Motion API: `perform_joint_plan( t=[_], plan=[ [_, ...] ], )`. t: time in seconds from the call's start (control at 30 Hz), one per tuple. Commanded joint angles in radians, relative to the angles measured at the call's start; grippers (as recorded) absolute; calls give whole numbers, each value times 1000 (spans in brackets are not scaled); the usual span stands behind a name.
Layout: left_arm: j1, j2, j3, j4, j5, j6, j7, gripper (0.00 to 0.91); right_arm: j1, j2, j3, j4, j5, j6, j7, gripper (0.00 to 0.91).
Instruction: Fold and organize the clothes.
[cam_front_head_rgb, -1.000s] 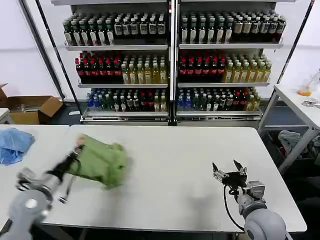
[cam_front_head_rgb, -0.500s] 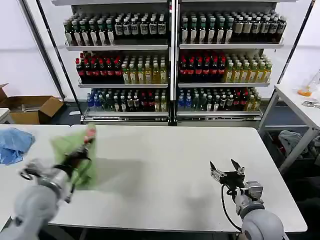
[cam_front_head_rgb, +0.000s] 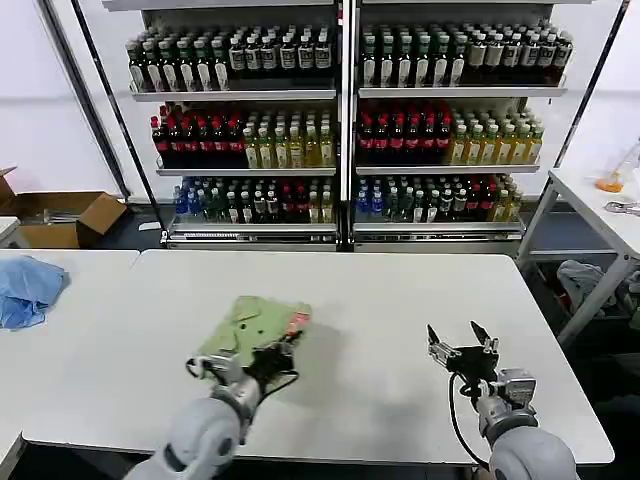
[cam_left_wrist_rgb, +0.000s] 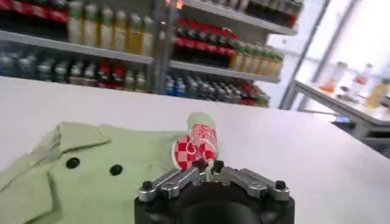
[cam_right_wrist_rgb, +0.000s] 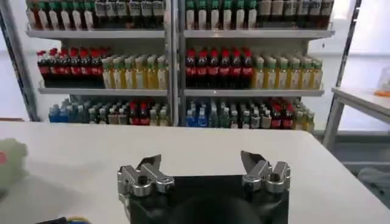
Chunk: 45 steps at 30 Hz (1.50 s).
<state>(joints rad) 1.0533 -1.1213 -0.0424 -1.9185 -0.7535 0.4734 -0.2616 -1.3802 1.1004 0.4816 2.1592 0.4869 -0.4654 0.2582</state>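
The clothes are one light green polo shirt (cam_front_head_rgb: 248, 327) held up over the white table (cam_front_head_rgb: 400, 290), left of its middle. In the left wrist view the shirt (cam_left_wrist_rgb: 91, 176) shows its collar, two dark buttons and a folded-over red-and-white graphic (cam_left_wrist_rgb: 196, 145). My left gripper (cam_front_head_rgb: 278, 350) is at the shirt's near right edge, and its jaws (cam_left_wrist_rgb: 207, 165) are shut on a pinch of fabric bearing the graphic. My right gripper (cam_front_head_rgb: 460, 342) hovers open over bare table at the right, well away from the shirt, with nothing between its fingers (cam_right_wrist_rgb: 204, 161).
A light blue cloth (cam_front_head_rgb: 28, 288) lies on the neighbouring table at the far left. Shelves of bottles (cam_front_head_rgb: 340, 130) stand behind the table. A cardboard box (cam_front_head_rgb: 60, 218) sits on the floor at the left. Another table (cam_front_head_rgb: 600, 210) and a grey-white garment (cam_front_head_rgb: 590, 280) are at the right.
My left arm has swung the shirt from the table's left edge towards the middle. The shirt now hangs lower and flatter, collar up. The right gripper has barely moved.
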Motion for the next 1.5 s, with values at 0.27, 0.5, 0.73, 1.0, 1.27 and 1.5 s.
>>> perform_joint_plan(
  t=[0.27,0.5,0.73,1.0,1.27,1.5],
  plan=[
    [-234,-254,219,254,70,-105,-48,907,-35,31,-9,12,-20,5,-4,907],
    [-160,-214,116,108,-50,-176,-4,907,5,55,-74,-10,21,21,-4,907],
    [19,-79,-83,-57,-71,-198,-8,907,115,110,-211,-99,166,27,51,907],
    [224,-19,-315,-138,-35,-222,-8,907,221,216,-329,-281,250,6,141,907],
    [280,-17,-397,-150,-55,-230,-9,907,316,316,-385,-398,258,-1,193,907],
    [290,-18,-402,-149,-55,-233,-12,907,381,362,-396,-471,260,4,234,272]
  ],
)
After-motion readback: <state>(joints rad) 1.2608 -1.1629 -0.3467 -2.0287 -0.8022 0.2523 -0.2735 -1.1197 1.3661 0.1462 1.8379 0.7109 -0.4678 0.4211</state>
